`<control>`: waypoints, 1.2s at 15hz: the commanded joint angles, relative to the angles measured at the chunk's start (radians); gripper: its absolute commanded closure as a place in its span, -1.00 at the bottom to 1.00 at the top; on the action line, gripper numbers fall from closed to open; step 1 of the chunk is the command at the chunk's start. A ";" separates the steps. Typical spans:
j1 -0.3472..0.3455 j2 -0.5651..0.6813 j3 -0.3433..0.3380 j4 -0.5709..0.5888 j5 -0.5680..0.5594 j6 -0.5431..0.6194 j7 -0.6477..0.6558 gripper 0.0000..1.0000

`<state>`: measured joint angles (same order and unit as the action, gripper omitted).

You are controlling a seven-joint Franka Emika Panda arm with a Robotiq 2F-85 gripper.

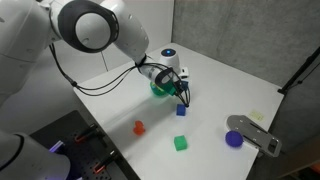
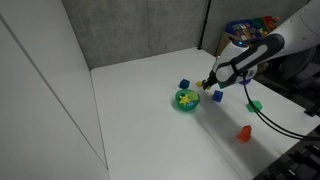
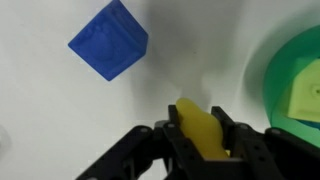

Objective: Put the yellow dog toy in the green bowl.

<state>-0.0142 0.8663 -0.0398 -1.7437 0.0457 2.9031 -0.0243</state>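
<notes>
In the wrist view my gripper (image 3: 196, 122) is shut on the yellow dog toy (image 3: 200, 135), a pale-yellow lump that sticks out between the two black fingers. It is held above the white table, just beside the green bowl (image 3: 285, 70), whose rim shows at the right edge. A pale yellow-green patch (image 3: 305, 95) lies inside the bowl. In both exterior views the gripper (image 1: 183, 92) (image 2: 208, 84) hangs next to the green bowl (image 1: 158, 90) (image 2: 178, 105), not over it.
A blue cube (image 3: 110, 40) (image 1: 181, 111) sits close to the gripper. A second blue cube (image 2: 184, 84) is behind the bowl. A green cube (image 1: 180, 143), a red figure (image 1: 139, 127) and a purple ball (image 1: 234, 139) lie nearer the table's front.
</notes>
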 commanded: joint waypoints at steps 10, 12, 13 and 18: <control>0.136 -0.068 0.036 -0.015 -0.048 0.020 0.008 0.73; 0.150 -0.039 0.033 0.003 -0.068 0.019 0.002 0.73; 0.156 -0.026 0.029 0.009 -0.080 0.024 0.001 0.73; 0.161 0.021 0.021 0.019 -0.125 0.055 -0.012 0.73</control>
<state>0.1429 0.8400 -0.0094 -1.7528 -0.0505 2.9414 -0.0273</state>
